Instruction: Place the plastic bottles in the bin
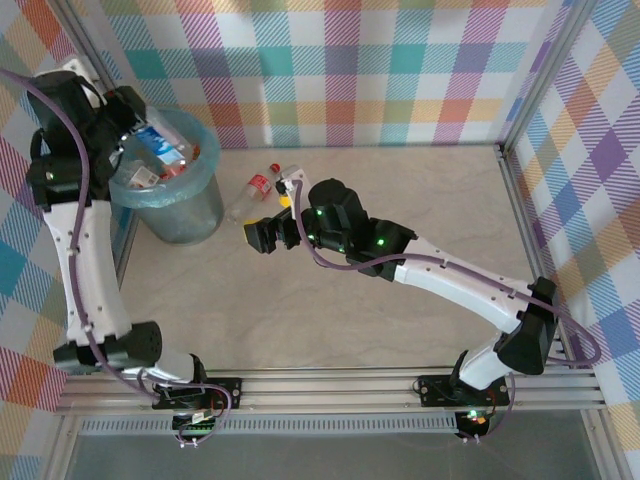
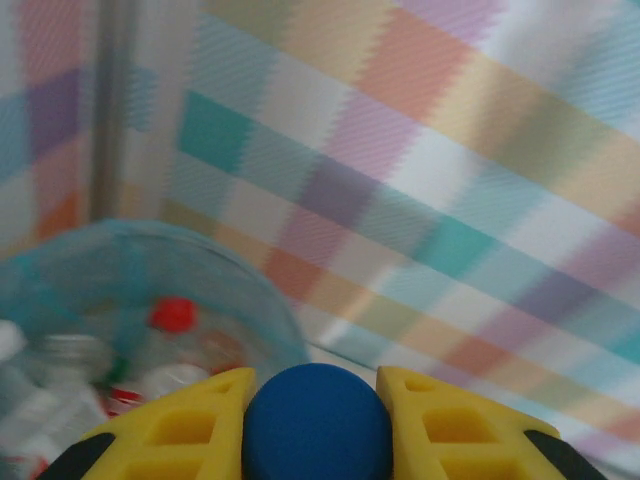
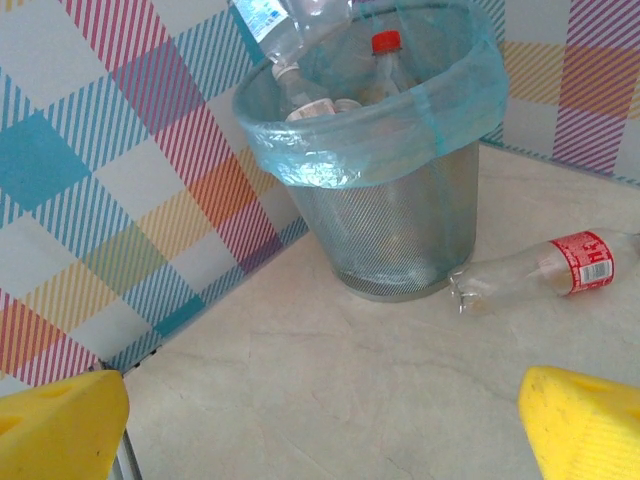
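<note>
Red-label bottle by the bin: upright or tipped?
Tipped. The red-labelled bottle lies on its side on the table, beside the bin and not in it.

The bin is grey metal mesh, lined with a thin, translucent light-blue plastic bag that is wrinkled and faintly glossy at the rim. The lying bottle is clear, shiny plastic. The worktop looks smooth and matt, with a beige stone pattern. The blue-capped bottle has a smooth matt cap. The left gripper has matt yellow plastic fingers with moulded hollow cells.
</note>
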Controlling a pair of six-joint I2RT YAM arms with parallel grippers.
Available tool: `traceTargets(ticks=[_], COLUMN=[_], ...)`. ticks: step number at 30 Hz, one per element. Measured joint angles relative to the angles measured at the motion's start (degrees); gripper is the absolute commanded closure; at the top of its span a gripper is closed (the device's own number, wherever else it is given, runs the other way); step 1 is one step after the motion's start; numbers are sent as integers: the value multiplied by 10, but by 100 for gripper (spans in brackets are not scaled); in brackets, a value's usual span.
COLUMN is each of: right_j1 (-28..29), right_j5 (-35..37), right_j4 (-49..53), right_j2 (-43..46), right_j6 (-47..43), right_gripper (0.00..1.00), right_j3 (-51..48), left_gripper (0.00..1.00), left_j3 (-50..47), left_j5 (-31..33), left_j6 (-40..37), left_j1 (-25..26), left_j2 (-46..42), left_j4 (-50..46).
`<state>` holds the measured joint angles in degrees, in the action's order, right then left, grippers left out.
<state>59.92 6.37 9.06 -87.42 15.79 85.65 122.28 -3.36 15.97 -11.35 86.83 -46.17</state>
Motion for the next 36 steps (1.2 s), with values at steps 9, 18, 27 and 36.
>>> traceTargets(ticks=[9,18,27,36], right_j1=[0,0,0,0], right_j5=[-52,-138,-174,-174], right_j4=[3,23,31,31], right_j2=[-48,-205,-264,-264], right_j6=[48,85,99,106], right_gripper=[0,0,0,0], right_j3=[22,173,260,259], left_gripper=[100,100,100,42], left_j3=[7,7,11,17], left_j5=[-10,-17,-79,-101], left_j6=[27,26,-9,-57], left_j1=[-131,-148,-148,-135], left_j2=[119,132,197,244], left_j4=[35,102,161,161])
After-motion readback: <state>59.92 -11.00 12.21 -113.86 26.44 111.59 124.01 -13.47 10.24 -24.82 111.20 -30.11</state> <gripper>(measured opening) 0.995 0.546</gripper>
